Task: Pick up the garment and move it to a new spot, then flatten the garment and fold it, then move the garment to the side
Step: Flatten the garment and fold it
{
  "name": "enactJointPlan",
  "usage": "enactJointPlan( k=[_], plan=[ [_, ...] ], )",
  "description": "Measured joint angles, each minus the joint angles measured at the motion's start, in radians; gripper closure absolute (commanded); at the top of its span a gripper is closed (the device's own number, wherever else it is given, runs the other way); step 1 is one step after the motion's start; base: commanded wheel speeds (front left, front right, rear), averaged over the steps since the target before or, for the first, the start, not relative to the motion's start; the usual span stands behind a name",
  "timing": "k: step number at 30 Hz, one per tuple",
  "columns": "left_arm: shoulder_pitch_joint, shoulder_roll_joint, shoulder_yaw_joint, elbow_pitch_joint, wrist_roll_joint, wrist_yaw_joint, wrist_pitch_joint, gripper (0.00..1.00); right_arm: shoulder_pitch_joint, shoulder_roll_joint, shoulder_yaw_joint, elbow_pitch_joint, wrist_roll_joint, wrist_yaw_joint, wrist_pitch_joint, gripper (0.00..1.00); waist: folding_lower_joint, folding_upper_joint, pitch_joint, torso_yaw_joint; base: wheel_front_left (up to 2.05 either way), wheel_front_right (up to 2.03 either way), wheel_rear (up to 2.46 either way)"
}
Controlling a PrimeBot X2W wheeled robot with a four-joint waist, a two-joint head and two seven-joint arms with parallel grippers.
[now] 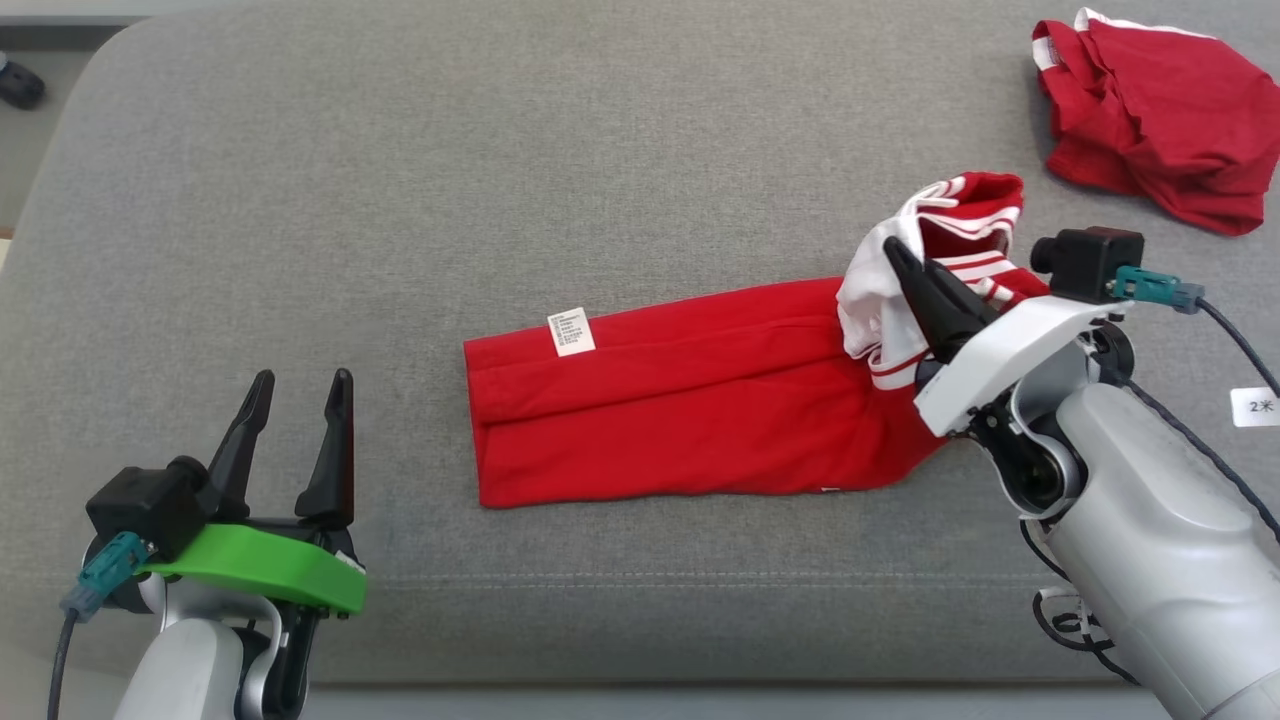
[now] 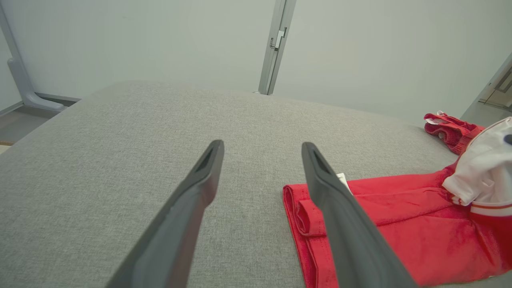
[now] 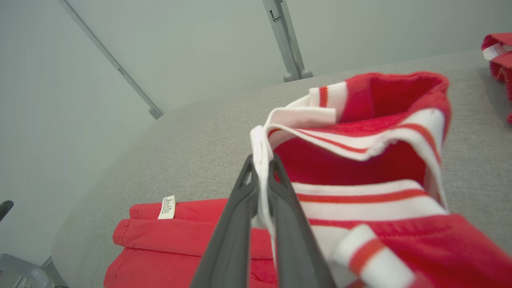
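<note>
**A:** A grey sofa cushion (image 1: 600, 150) in front of a pale wall (image 2: 160, 40); the red shirt (image 1: 680, 400) lies across its middle, folded into a long band, with its white label (image 1: 571, 332) face up at the left end.

**B:** And the claws?

**A:** The right claw (image 1: 892, 252) is pinched together on the white striped collar (image 1: 960, 215) and holds that end up off the cushion; the left claw (image 1: 303, 378) stands apart with nothing in it, near the front edge and short of the shirt's left end.

**B:** What could go wrong from here?

**A:** The hold looks thin to me; only an edge of the collar sits between the fingers, so a quick pull could slip it free. One end is raised while the rest lies flat; dragging it could open the long folds or bunch the band, since the woven cover would likely catch the cloth.

**B:** Anything in the way?

**A:** A second red garment (image 1: 1160, 120) lies crumpled at the far right corner, apart from the shirt; carrying the collar that way risks mixing the two. The right arm's cable (image 1: 1240, 350) hangs beside the wrist and might snag loose cloth; the left claw sits off the shirt's line, so a fold toward the label should pass it.
</note>
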Motion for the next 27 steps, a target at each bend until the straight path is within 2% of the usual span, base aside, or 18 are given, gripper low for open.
enactJointPlan(
  k=[7,15,27],
  plan=[
    [0.001,-0.02,0.0,0.0,0.002,0.0,0.0,0.0,0.0,-0.001,0.083,-0.048,-0.012,0.0,0.047,1.0,0.0,0.0,-0.012,0.059,0.0,0.0,0.0],
    [0.001,-0.03,-0.006,0.001,0.002,0.0,0.0,0.0,0.0,0.011,0.123,-0.054,-0.02,0.0,0.083,1.0,0.0,0.0,-0.015,0.137,0.0,0.0,0.0],
    [0.001,-0.046,-0.006,0.002,0.003,-0.001,0.0,0.0,-0.023,0.059,0.187,-0.012,-0.044,0.0,0.156,1.0,0.0,0.0,-0.005,0.226,0.0,0.0,0.0]
  ],
)
